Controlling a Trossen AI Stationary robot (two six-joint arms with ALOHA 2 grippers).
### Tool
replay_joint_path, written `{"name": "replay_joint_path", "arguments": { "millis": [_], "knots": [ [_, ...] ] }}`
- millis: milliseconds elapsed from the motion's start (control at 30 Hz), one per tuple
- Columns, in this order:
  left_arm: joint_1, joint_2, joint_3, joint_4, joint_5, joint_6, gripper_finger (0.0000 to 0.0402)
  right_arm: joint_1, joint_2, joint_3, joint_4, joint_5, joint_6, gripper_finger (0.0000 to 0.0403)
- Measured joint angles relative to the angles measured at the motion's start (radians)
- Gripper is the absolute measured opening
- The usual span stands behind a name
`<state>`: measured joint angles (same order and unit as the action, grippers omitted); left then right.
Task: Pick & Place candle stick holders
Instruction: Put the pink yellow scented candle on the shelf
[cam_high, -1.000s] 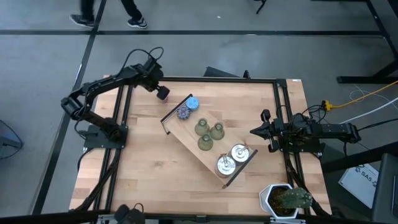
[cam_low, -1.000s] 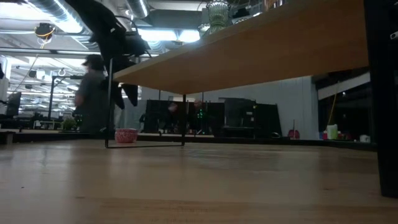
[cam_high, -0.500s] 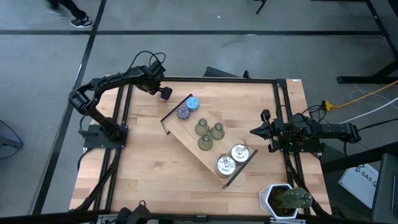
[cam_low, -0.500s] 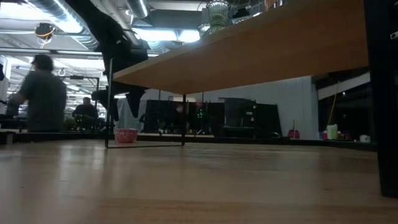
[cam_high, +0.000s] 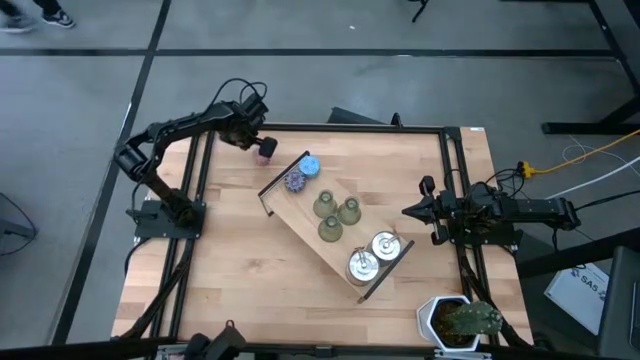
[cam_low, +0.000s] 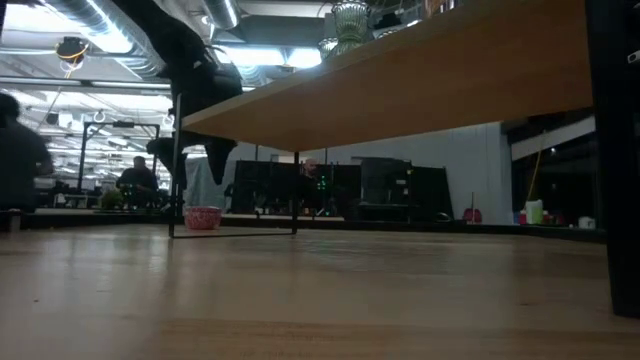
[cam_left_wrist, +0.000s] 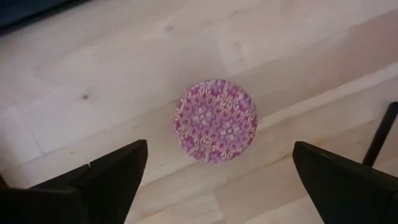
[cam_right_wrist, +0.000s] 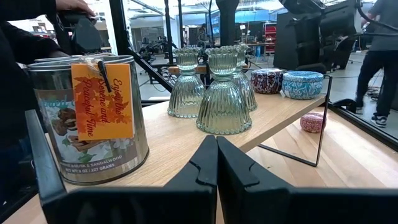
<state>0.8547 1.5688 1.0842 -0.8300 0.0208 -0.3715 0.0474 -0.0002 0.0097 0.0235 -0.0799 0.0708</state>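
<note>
The left pincer hangs wide open over the pink holder, empty, fingers clear of it. The holder sits on bare tabletop near the far left corner, just beside the wooden tray. The right pincer waits shut at the right edge.

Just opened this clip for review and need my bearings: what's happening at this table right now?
The left tool hangs open over the pink holder, which sits alone on the table near its far left corner, off the wooden tray. The tray already carries the blue holder, purple holder, three green holders and two silver holders. The right tool waits shut at the table's right edge, aimed at the tray.
</note>
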Motion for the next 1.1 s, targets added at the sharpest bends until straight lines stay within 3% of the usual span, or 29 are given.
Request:
{"name": "replay_joint_path", "arguments": {
  "millis": [467, 1100],
  "knots": [
    [-0.005, 0.133, 0.009, 0.031, -0.003, -0.019, 0.0400, 0.000, 0.000, 0.000, 0.000, 0.000, 0.000, 0.0001],
    [-0.005, 0.216, 0.009, 0.111, -0.003, -0.034, 0.0400, 0.000, 0.000, 0.000, 0.000, 0.000, 0.000, 0.0001]
  ]
}}
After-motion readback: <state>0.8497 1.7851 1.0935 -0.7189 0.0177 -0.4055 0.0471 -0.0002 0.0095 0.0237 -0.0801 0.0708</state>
